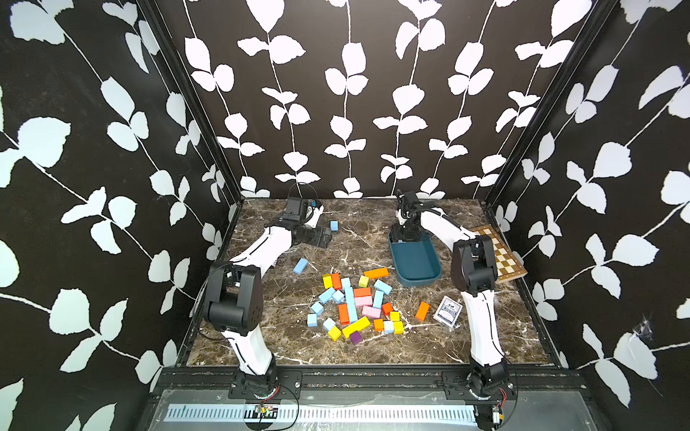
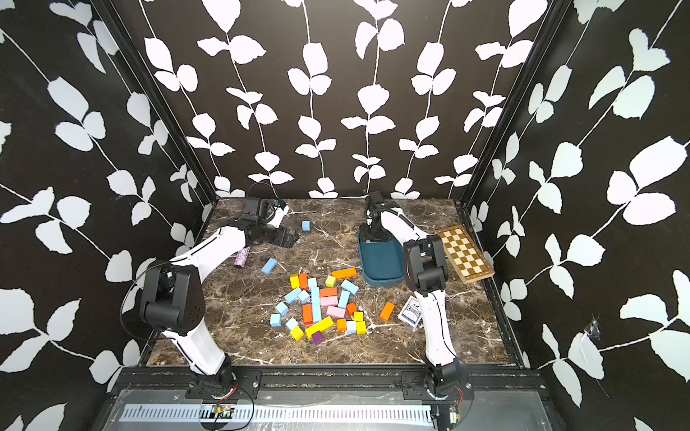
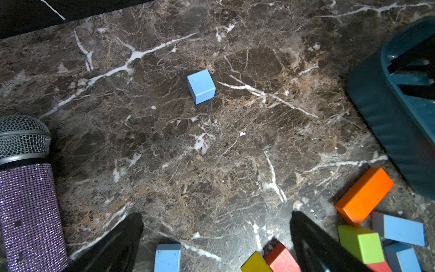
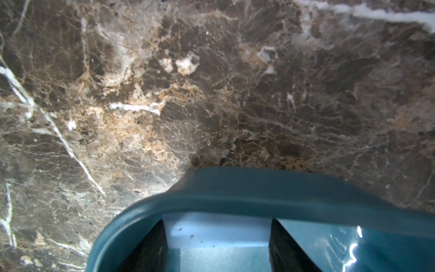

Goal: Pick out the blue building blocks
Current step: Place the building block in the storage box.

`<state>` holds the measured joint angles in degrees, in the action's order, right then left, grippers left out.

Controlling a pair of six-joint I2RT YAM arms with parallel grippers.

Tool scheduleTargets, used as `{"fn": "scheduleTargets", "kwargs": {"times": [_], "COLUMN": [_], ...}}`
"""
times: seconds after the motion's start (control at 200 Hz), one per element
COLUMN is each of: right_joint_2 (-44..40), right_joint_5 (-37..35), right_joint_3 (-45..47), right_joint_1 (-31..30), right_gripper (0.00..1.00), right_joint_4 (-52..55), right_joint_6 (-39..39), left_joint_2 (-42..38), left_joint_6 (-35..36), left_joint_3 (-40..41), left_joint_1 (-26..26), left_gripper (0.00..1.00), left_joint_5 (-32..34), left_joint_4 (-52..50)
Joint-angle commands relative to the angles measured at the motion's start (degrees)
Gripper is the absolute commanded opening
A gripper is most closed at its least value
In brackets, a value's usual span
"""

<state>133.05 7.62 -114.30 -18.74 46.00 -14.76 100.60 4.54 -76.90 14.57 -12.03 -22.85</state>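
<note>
— Where is the left gripper (image 1: 327, 239)?
— Low over the tabletop (image 1: 373, 347), toward the far left corner. Its jaws stand wide apart with nothing between them. A blue cube (image 1: 334, 225) lies just past it, nearer the far edge. In the left wrist view the blue cube (image 3: 201, 86) sits ahead of the fingers (image 3: 122, 242), with only bare marble between.
— What is around it?
— A microphone (image 3: 26, 188) lies on its side toward the left edge. A lone blue bar (image 1: 300, 266) lies between the gripper and the pile.
— And the right gripper (image 4: 217, 221)?
— It is down inside the far end of the teal tray (image 1: 418, 278). A blue block (image 4: 216, 237) fills the gap between its fingers. Whether it is clamped or loose, I cannot tell.
— The rest?
— Most blue blocks (image 1: 350, 304) lie in the middle of the tabletop, mixed with orange, yellow, pink and purple blocks (image 1: 376, 273). A chessboard (image 1: 500, 253) lies along the right edge, with a card pack (image 1: 448, 311) nearer the front.
</note>
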Motion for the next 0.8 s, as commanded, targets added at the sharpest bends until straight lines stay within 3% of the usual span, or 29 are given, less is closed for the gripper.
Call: {"fn": "scheduleTargets", "kwargs": {"times": [0.0,0.14,0.31,0.575,0.795], "right_joint_2": [0.4,-0.5,-4.5,-18.4,-20.9], "right_joint_5": [-0.1,-0.5,-1.5,-4.8,-5.4], "right_joint_3": [-1.1,-1.1,-0.5,12.1,15.0], "right_joint_1": [0.2,0.3,0.1,-3.8,-6.7], "right_gripper": [0.7,0.74,0.69,0.6,0.57], "right_joint_4": [-0.6,-1.2,-0.9,-10.7,-14.0], "right_joint_6": [0.3,0.1,-1.9,-10.0,-14.2], "left_joint_2": [0.0,1.1,2.8,10.4,18.5], "left_joint_6": [1.2,1.6,-1.9,-11.4,-13.5], "left_joint_3": [-2.2,-4.5,-7.4,-13.3,-22.7], "left_joint_1": [0.3,0.2,0.3,0.4,2.8], "left_gripper": [0.99,0.99,0.97,0.72,0.6], "left_joint_5": [-0.5,-0.1,-0.8,-2.1,5.3], "left_joint_4": [-1.3,-2.6,-2.4,-0.5,-1.7]}}
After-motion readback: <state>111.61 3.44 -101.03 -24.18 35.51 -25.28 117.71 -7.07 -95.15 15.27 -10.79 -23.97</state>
